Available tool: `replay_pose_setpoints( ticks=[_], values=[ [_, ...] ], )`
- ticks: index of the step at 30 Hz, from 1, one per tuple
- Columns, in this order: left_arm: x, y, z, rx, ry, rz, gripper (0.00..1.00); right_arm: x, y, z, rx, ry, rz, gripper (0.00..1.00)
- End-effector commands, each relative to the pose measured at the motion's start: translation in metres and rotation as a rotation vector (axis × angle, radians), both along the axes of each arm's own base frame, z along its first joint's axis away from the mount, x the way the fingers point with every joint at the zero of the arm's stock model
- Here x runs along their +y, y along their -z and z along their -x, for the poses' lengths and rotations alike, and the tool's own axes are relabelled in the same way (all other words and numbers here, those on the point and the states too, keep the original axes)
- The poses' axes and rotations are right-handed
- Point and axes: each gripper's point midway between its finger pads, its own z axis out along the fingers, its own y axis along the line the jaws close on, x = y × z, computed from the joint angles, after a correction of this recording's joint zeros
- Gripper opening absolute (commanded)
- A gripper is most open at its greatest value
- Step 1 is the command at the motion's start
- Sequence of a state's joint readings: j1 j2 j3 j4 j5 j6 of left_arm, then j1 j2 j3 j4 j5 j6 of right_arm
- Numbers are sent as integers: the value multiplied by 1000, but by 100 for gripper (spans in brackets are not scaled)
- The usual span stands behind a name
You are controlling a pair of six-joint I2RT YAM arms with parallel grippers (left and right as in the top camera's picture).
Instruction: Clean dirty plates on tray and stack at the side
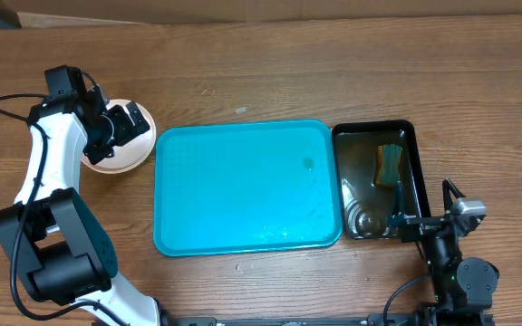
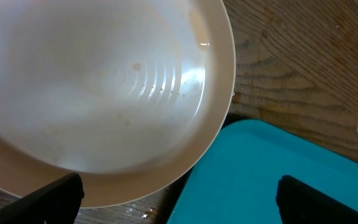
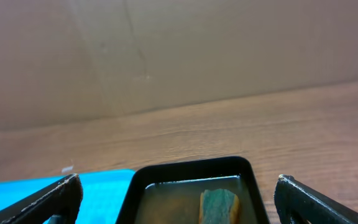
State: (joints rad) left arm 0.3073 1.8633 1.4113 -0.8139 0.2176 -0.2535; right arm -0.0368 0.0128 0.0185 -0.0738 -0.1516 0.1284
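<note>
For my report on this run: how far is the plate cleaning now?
Done: the tray is cleared; a white plate lies on the table at its left, with no red smear. Whether others lie under it cannot be seen. In hand: nothing; the left gripper is open over the plate, the right gripper open at the tub with the sponge. Left: probably nothing but withdrawing.

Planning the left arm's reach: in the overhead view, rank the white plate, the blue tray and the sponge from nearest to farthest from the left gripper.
1. White plate, directly under the left gripper, at the left.
2. Blue tray, in the centre.
3. Sponge, in the black tub, far right.
</note>
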Motion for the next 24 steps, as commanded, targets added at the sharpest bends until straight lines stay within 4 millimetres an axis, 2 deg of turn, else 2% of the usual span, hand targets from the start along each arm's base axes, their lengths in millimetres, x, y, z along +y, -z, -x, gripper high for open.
replay_pose_setpoints(
  ticks=[1, 24],
  values=[
    [-3, -8, -2, -28, 28, 0, 100, 13, 1, 2, -33, -74, 147, 100],
    [-3, -8, -2, -28, 28, -1, 100, 11, 1, 2, -39, -60, 186, 100]
  ],
)
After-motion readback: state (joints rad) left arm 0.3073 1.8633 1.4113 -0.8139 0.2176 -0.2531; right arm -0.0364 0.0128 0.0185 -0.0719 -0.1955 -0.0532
